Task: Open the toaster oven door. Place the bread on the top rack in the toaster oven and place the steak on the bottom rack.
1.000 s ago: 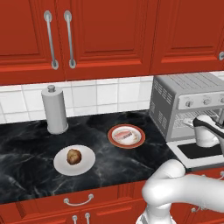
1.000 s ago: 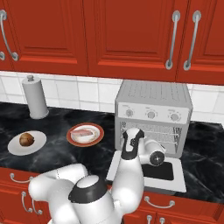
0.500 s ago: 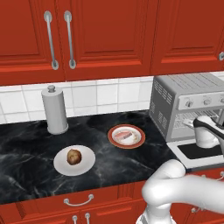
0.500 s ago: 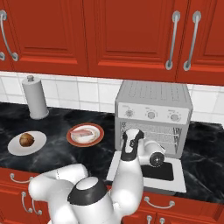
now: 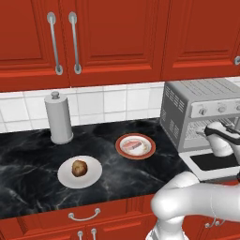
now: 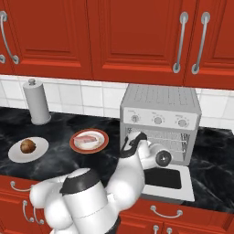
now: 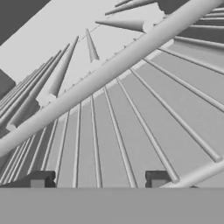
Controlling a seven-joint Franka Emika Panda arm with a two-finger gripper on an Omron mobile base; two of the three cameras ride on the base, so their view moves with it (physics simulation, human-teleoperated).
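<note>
The toaster oven stands at the right of the counter with its door dropped flat in front of it. My gripper is at the oven mouth, open, nothing between its fingers. Thin silver rack bars lie just ahead of the fingertips; I cannot tell whether they belong to the top rack or the bottom rack. The bread sits on a white plate. The steak lies on a red-rimmed plate to the oven's left.
A paper towel roll stands upright at the back left by the tiled wall. Red cabinets hang above the black marble counter, and the lowered door overhangs its front edge.
</note>
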